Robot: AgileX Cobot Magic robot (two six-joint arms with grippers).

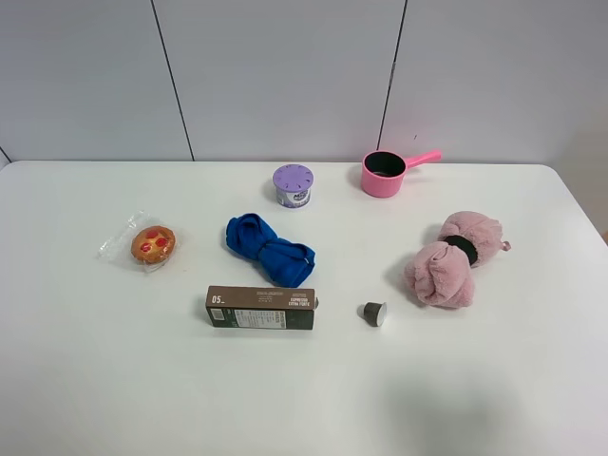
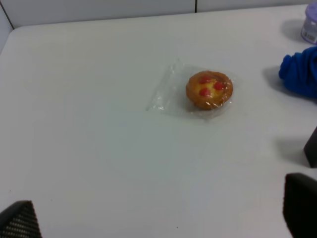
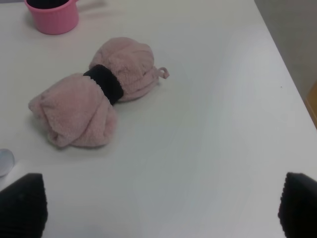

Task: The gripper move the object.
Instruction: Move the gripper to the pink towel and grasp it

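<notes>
A fruit tart in a clear wrapper (image 1: 152,244) lies at the table's left; in the left wrist view the tart (image 2: 209,90) lies ahead of my left gripper (image 2: 158,220), which is open and empty, its fingertips (image 2: 20,220) wide apart. A pink plush towel roll with a black band (image 1: 454,258) lies at the right. In the right wrist view the roll (image 3: 96,91) lies ahead of my right gripper (image 3: 161,208), which is open and empty, its fingertips (image 3: 22,203) wide apart. Neither arm shows in the exterior high view.
A blue cloth (image 1: 269,249), a dark green and brown box (image 1: 261,309), a small grey capsule (image 1: 373,313), a purple-lidded tub (image 1: 293,185) and a pink pot with a handle (image 1: 385,174) stand on the white table (image 1: 494,380).
</notes>
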